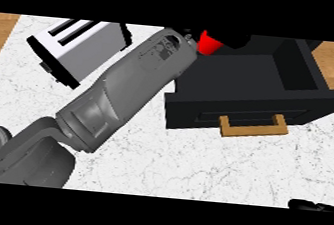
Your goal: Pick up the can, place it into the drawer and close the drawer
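My left hand, clasped round the red can, should lower it well inside the open drawer before releasing.

The left forearm runs diagonally from lower left to top centre, where the left hand curls round a red can at the open black drawer's upper-left corner. A toaster sits upper left. The right hand, fingers straight, rests at the lower-right edge.
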{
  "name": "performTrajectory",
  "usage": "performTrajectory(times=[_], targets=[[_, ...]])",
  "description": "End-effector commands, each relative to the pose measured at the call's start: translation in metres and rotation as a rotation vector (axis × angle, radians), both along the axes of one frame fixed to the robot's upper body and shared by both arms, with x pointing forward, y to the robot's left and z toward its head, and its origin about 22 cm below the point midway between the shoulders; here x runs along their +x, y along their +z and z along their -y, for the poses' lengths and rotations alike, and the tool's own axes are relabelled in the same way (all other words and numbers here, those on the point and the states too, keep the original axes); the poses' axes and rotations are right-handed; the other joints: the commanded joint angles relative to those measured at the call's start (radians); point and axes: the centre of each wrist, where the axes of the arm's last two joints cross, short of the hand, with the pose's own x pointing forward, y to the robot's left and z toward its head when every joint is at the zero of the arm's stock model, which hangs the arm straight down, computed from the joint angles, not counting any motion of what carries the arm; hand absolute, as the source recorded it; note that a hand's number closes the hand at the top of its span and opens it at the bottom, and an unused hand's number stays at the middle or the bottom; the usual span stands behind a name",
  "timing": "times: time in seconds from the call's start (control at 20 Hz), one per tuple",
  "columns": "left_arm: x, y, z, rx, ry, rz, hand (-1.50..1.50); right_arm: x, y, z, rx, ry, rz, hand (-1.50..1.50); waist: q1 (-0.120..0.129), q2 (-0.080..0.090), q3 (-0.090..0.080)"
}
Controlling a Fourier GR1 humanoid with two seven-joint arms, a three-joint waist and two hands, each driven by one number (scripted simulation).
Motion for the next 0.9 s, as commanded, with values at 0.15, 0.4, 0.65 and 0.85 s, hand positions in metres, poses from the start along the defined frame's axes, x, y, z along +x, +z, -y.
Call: performTrajectory(times=[0.15, 0.4, 0.65, 0.85], targets=[[-0.001, -0.008, -0.001, 0.012, 0.072, 0.006, -1.50, 0.012, 0.005, 0.007, -0.003, 0.014, 0.007, -1.50, -0.013, 0.002, 0.001], [-0.004, -0.024, -0.005, -0.016, 0.105, 0.021, -1.50, 0.006, 0.003, -0.013, -0.009, 0.037, 0.012, -1.50, -0.024, 0.005, 0.000], [-0.005, -0.024, -0.003, -0.034, 0.120, 0.020, -1.50, 0.003, 0.013, -0.006, -0.027, 0.015, 0.026, -1.50, -0.014, 0.001, -0.001], [-0.003, -0.024, -0.005, -0.077, 0.138, 0.011, -1.50, -0.003, 0.029, -0.002, -0.178, 0.001, 0.087, -1.50, -0.027, 0.004, -0.001]])
